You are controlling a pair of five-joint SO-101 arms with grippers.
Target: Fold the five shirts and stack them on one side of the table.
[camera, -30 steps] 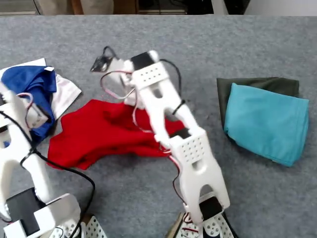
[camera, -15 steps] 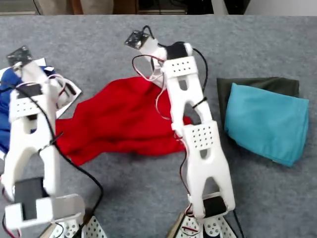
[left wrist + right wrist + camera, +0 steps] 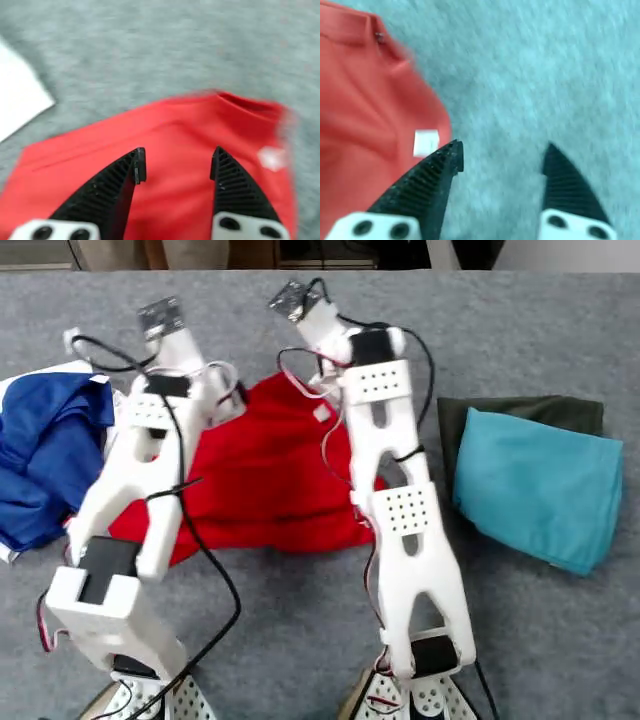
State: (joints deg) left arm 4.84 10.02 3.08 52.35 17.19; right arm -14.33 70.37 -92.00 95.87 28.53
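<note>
A red shirt (image 3: 265, 475) lies spread out in the middle of the grey table. My left arm (image 3: 140, 465) stretches over its left part, and my left gripper (image 3: 177, 165) hovers open above the red cloth (image 3: 165, 150) just short of the collar edge. My right arm (image 3: 395, 490) crosses the shirt's right side. My right gripper (image 3: 503, 152) is open over the far collar edge, one finger above the red cloth (image 3: 365, 105) beside a white label (image 3: 426, 142), the other above bare table. Neither gripper holds anything.
A crumpled blue shirt (image 3: 45, 455) lies on a white one (image 3: 17, 100) at the left edge. At the right, a folded teal shirt (image 3: 540, 485) rests on a folded dark green one (image 3: 505, 410). Bare grey table lies along the far and near sides.
The left arm swung from over the blue shirt to the red shirt's far left. The right arm moved farther back and right, and the red shirt spread out toward the far side.
</note>
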